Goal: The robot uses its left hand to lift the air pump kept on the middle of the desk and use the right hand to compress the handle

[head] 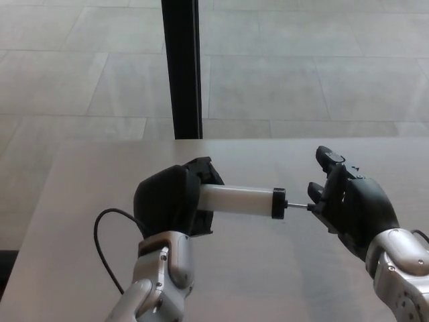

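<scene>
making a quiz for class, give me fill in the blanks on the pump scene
1. The pump is held in the robot's ____ hand.
2. The pump lies ____, not upright.
3. The right hand presses the rod toward the robot's ____.
4. The pump's barrel is ____ in colour.

Missing words: left; horizontal; left; white

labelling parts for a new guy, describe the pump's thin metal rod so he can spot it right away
Start at the pale desk and find the air pump held sideways above it in the left hand. At the black cap ending its white tube, a short thin metal rod runs to the right hand. It is the only bare, shiny, wire-thin piece there.
</scene>
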You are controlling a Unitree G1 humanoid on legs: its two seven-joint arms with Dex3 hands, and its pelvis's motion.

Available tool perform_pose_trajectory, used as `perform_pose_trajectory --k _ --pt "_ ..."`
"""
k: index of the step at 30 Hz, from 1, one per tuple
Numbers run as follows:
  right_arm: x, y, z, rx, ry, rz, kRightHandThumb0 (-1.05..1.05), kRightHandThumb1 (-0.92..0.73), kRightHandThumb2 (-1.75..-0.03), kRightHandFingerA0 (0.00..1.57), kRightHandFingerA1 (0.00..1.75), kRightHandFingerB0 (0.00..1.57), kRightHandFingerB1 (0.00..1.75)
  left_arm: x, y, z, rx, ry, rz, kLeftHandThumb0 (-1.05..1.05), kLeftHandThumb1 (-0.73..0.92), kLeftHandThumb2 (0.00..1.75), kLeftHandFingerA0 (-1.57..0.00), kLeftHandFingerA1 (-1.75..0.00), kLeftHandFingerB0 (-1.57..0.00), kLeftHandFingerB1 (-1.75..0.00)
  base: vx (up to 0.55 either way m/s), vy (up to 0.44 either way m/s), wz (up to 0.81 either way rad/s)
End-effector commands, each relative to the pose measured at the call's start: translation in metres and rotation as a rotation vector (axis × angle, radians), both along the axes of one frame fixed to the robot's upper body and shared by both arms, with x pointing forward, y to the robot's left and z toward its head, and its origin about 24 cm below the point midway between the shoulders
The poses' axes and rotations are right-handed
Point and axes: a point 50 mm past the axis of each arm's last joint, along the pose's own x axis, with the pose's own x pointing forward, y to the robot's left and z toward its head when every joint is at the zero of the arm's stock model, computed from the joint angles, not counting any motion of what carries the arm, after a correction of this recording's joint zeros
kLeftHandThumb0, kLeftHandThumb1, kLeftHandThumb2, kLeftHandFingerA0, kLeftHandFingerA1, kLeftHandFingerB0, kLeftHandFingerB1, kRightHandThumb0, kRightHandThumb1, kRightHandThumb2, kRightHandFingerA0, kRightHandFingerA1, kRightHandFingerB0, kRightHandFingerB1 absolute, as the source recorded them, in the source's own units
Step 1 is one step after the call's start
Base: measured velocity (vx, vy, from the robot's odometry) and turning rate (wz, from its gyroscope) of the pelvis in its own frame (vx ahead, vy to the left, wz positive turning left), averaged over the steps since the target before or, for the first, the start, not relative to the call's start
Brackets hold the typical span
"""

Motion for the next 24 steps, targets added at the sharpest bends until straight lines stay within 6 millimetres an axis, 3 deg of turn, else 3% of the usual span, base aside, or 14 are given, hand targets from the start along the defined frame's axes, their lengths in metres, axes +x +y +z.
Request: perform_pose_trajectory --k 1,6,7,9,10,13,18,19,21,22,23,24 --pt "0.002 0.004 0.003 -0.010 -0.019 -0.006 -1.02 -0.92 -1.34 0.00 0.20 0.00 0.09 0.002 -0.011 0.006 0.008 -0.016 -0.042 -0.22 0.46 1.15 -1.27 -1.38 -0.99 -1.16 0.00 0.000 0.00" --pt "0.003 0.006 0.004 -0.005 -0.016 -0.006 -1.03 -0.92 -1.34 0.00 0.19 0.00 0.08 0.002 -0.020 0.005 0.031 -0.011 -0.059 -0.18 0.48 1.14 -1.24 -1.30 -0.97 -1.04 0.00 0.000 0.00" --pt "0.003 0.007 0.004 -0.004 -0.018 -0.005 -1.04 -0.92 -1.34 0.00 0.18 0.00 0.07 0.002 -0.022 0.005 0.036 -0.009 -0.062 -0.22 0.46 1.17 -1.09 -1.42 -0.98 -1.07 0.00 0.000 0.00" --pt "0.003 0.008 0.004 0.002 -0.021 -0.007 -1.05 -0.92 -1.35 0.00 0.17 0.00 0.06 0.002 -0.025 0.004 0.035 -0.004 -0.064 -0.18 0.43 1.21 -1.08 -1.50 -0.98 -1.06 0.00 0.000 0.00" --pt "0.003 0.008 0.004 0.000 -0.023 -0.011 -1.03 -0.92 -1.35 0.00 0.18 0.00 0.07 0.002 -0.027 0.004 0.054 -0.004 -0.071 -0.23 0.45 1.19 -1.12 -1.39 -0.99 -1.00 0.00 0.000 0.00" --pt "0.003 0.009 0.004 0.012 -0.007 -0.014 -1.05 -0.92 -1.35 0.00 0.16 0.00 0.05 0.001 -0.033 0.000 0.072 -0.014 -0.091 -0.21 0.49 1.17 -1.15 -1.28 -0.98 -0.95 0.00 0.000 0.00" --pt "0.003 0.008 0.005 -0.004 -0.023 -0.018 -1.01 -0.92 -1.35 0.00 0.17 0.00 0.08 -0.002 -0.045 -0.005 0.097 -0.015 -0.108 -0.18 0.39 1.18 -1.13 -1.27 -0.94 -0.79 0.00 0.000 0.00" --pt "0.002 0.007 0.005 -0.011 -0.020 -0.029 -1.01 -0.92 -1.34 0.00 0.16 0.00 0.07 -0.003 -0.048 -0.007 0.094 0.003 -0.117 -0.20 0.41 1.17 -1.06 -1.55 -0.96 -1.02 0.00 0.000 0.00" --pt "0.003 0.008 0.005 -0.012 -0.020 -0.030 -1.01 -0.92 -1.34 0.00 0.16 0.00 0.07 -0.003 -0.047 -0.007 0.094 0.004 -0.117 -0.20 0.41 1.17 -1.06 -1.55 -0.96 -1.02 0.00 0.000 0.00" --pt "0.002 0.007 0.004 -0.008 -0.019 -0.030 -1.01 -0.92 -1.35 0.00 0.16 0.00 0.07 -0.004 -0.048 -0.009 0.083 0.008 -0.113 -0.12 0.41 1.18 -1.02 -1.75 -0.92 -1.29 0.00 0.000 0.00" --pt "0.002 0.006 0.004 -0.005 -0.019 -0.028 -1.03 -0.92 -1.35 0.00 0.16 0.00 0.06 -0.006 -0.047 -0.011 0.078 0.010 -0.112 -0.08 0.46 1.19 -1.06 -1.73 -0.93 -1.27 0.00 0.000 0.00" --pt "0.002 0.004 0.004 0.008 -0.016 -0.023 -1.03 -0.92 -1.35 0.00 0.16 0.00 0.05 -0.006 -0.041 -0.016 0.112 0.017 -0.121 -0.15 0.42 1.09 -1.00 -1.74 -0.89 -1.32 0.00 0.000 0.00"
